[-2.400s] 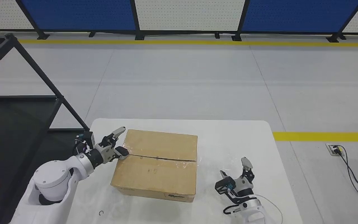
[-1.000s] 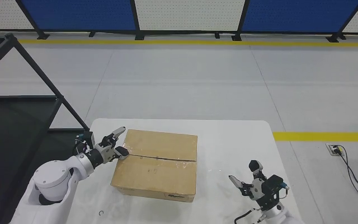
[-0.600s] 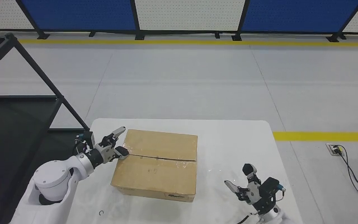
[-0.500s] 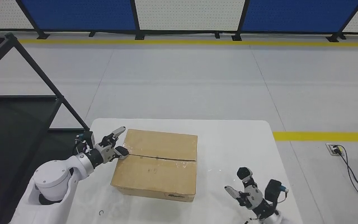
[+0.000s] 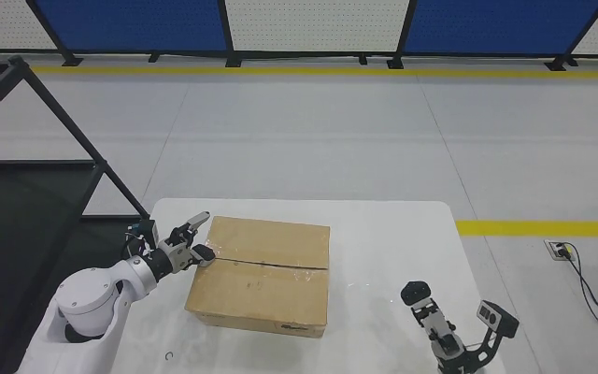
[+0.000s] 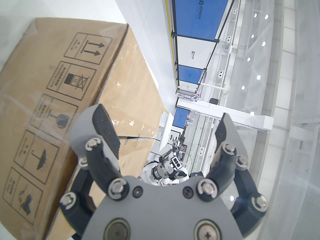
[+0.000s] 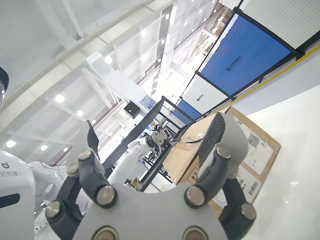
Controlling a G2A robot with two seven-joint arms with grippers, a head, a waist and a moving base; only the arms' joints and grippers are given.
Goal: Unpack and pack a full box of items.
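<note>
Squarely left of centre on the white counter (image 5: 392,243) sits the closed cardboard box (image 5: 262,273), its seam taped. The left pincer (image 5: 204,236) is spread wide at the box's left top edge, one fingertip at the seam's end, gripping nothing. The right pincer (image 7: 155,124), equally wide and unladen, hangs by the counter's front right corner, well apart from the box.

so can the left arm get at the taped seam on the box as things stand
Probably yes: the left gripper sits open at the end of the box, one finger level with the taped seam, with nothing between them.
</note>
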